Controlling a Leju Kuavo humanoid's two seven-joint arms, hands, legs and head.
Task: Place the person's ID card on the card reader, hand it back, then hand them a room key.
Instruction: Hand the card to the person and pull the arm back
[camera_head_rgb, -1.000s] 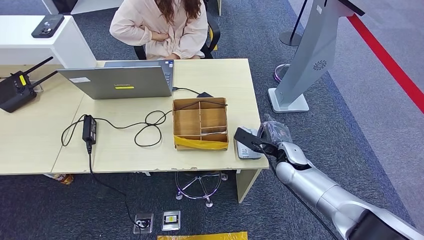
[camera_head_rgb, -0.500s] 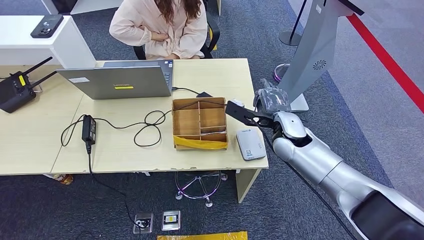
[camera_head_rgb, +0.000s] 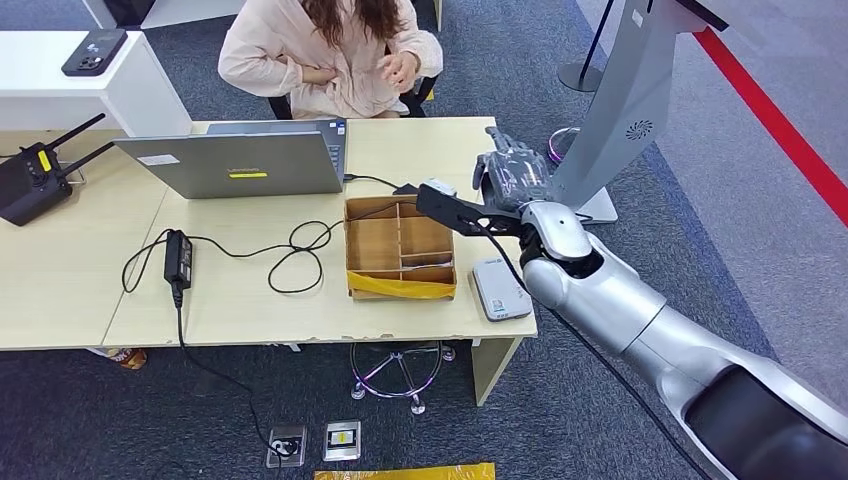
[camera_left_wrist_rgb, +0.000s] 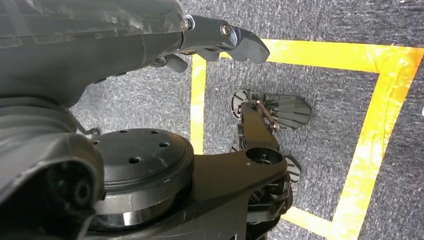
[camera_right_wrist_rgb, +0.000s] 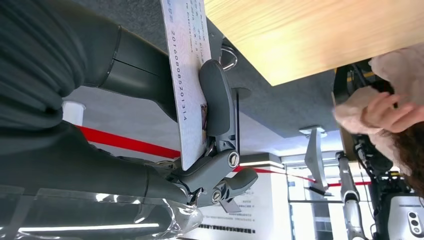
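The tabletop (camera_head_rgb: 250, 290) is evenly and brightly lit from overhead, with only soft shadows cast. Beyond the right hand (camera_right_wrist_rgb: 210, 135), the person's hand (camera_right_wrist_rgb: 385, 110) is blurred, and bright background glare is seen.

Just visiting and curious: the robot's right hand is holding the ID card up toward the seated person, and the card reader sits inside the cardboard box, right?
Not quite. The head view shows the card reader on the table beside the cardboard box, not inside. The right hand does hold the ID card toward the person.

The wooden desk (camera_head_rgb: 445, 150) bears a laptop (camera_head_rgb: 240, 160), cardboard tray (camera_head_rgb: 400, 245) (partitioned), and card reader (camera_head_rgb: 499, 289).
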